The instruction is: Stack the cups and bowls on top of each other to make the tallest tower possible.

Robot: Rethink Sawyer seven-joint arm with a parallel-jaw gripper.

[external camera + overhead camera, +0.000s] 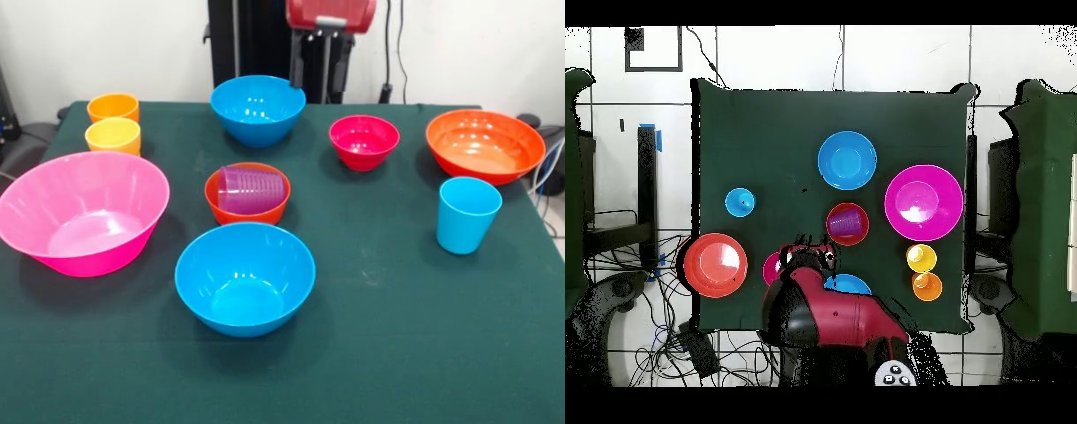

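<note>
The purple cup (pixel 252 190) lies on its side inside the small orange bowl (pixel 248 212) at the middle of the counter (pixel 397 353). It looks light, stiff and slippery, so I would hold it across the ribbed wall near the rim. The gripper (pixel 320 53) hangs behind the far blue bowl (pixel 257 108); I cannot tell how its jaws stand.

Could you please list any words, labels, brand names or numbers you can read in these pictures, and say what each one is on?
None: no readable text in either view.
The cups and bowls, such as the pink bowl and the light blue cup, are plain, with no print showing.
The robot arm shows no legible marking.
</note>
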